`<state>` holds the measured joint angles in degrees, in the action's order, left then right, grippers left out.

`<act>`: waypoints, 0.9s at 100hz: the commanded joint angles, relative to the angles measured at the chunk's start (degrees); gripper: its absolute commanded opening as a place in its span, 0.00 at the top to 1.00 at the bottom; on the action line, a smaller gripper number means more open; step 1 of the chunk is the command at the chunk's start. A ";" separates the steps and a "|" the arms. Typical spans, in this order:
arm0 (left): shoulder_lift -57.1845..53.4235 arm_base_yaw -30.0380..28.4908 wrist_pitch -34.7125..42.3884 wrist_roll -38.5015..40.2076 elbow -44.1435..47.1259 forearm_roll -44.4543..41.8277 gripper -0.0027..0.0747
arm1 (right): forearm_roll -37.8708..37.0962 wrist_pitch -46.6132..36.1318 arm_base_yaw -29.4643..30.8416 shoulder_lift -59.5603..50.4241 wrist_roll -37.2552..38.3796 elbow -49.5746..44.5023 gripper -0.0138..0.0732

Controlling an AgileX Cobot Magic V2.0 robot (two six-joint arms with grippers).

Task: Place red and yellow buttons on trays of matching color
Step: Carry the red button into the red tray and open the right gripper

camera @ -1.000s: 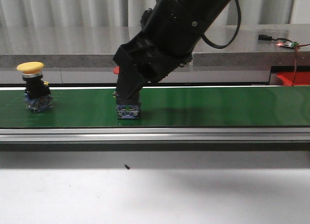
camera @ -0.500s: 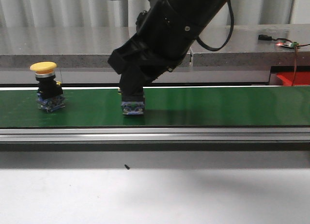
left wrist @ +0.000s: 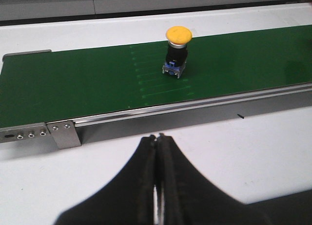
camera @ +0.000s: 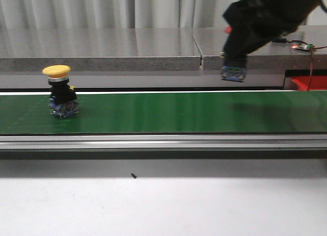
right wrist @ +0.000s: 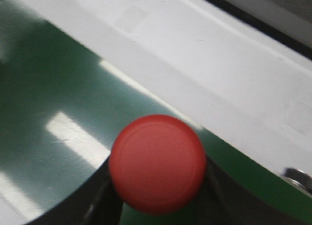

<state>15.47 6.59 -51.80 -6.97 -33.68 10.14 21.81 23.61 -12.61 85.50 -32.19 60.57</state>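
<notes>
Where a second ago stood planted on the green belt [camera: 168, 113] near the middle of the front view, now hangs clear of it: red button [right wrist: 157, 162], clamped in the right end effector [camera: 236, 51], carried up toward 1 o'clock in front of the grey desk [camera: 153, 49] edge behind the conveyor. Blue base of that button [camera: 233, 73] showing below the dark fingers, blurred by motion; a sliver of red cap at the left of the arm. Seen from the right wrist camera as a round red cap filling the lower centre, dark fingers [right wrist: 100, 196] pressed against both sides, green belt and white border beyond.

Meanwhile shifted rightward along the belt compared with both earlier frames: yellow button [camera: 60, 92], upright on its black body and blue base, now at about 9 o'clock in the front view. Also visible from the left wrist camera [left wrist: 177, 50], standing on the belt, well apart from the left end effector [left wrist: 157, 152].

Hovering over the white desk surface [left wrist: 253, 147] in front of the conveyor rail: left end effector, fingers pressed together, holding nothing.

At the far right edge, around 3 o'clock, partly cut off: red tray [camera: 311, 83].
</notes>
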 commanded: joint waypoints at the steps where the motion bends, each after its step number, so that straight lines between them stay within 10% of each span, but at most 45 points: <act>1: 0.53 0.50 3.57 -0.01 -1.33 0.99 0.99 | 0.23 -4.28 6.25 -3.03 -0.55 0.95 0.68; 44: 0.53 0.50 3.57 -0.01 -1.33 0.99 0.99 | 0.84 -7.85 29.60 3.89 -0.49 0.95 0.68; 90: 0.53 0.50 3.57 -0.01 -1.33 0.99 0.99 | 3.49 -19.20 32.71 14.79 -0.49 1.06 0.68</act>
<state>15.47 6.59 -51.93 -6.97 -33.68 10.14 23.90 9.62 19.84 101.51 -32.19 60.13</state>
